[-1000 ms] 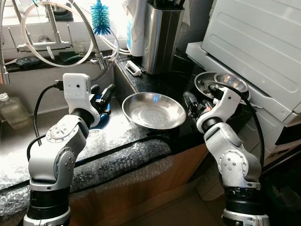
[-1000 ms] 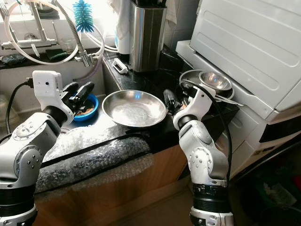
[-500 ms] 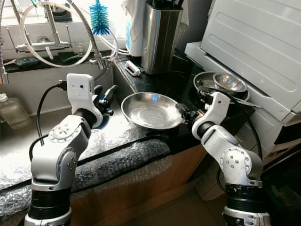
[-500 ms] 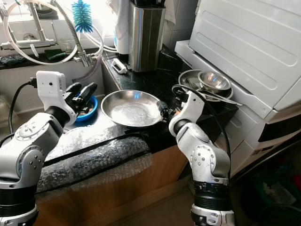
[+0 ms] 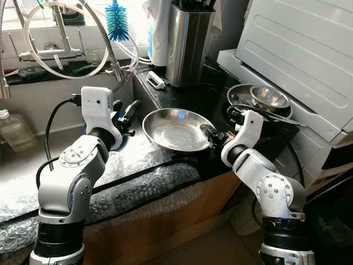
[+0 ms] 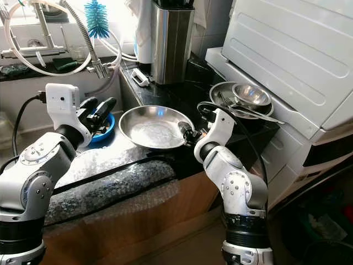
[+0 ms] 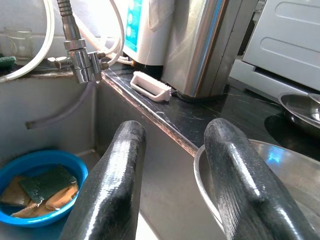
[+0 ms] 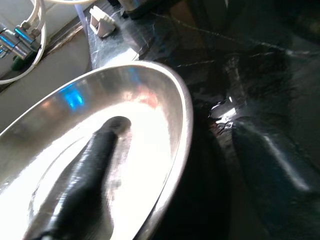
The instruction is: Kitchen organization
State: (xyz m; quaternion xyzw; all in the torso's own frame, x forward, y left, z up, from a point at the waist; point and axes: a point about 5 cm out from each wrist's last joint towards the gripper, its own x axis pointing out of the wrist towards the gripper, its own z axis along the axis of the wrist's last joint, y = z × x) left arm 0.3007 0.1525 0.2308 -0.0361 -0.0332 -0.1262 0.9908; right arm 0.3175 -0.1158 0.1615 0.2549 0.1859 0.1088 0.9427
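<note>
Steel pan (image 5: 177, 128) sits on the black counter (image 5: 215, 94), at the sink-side edge, rim up, long axis running from sink toward the bowl stack (image 5: 259, 98). Right gripper (image 5: 212, 136) at the pan's rim on the stack side, spread wide across it: one finger (image 8: 82, 172) lying inside the pan, the other (image 8: 272, 165) outside over the counter, not yet closed on the rim. Left gripper (image 5: 126, 115) raised on the pan's sink side, fingers (image 7: 112, 187) parted with nothing between them.

Left wrist view adds a blue dish (image 7: 35, 192) of sponges down in the sink, a white brush (image 7: 150, 86) beside the knife block (image 5: 187, 44), and the faucet head (image 7: 80, 62). Right wrist view shows the straddle across the rim more closely than the head camera.

Since a second ago, right gripper has swung from between pan and stack in to the rim; pan unmoved; left gripper slightly nearer the pan.
</note>
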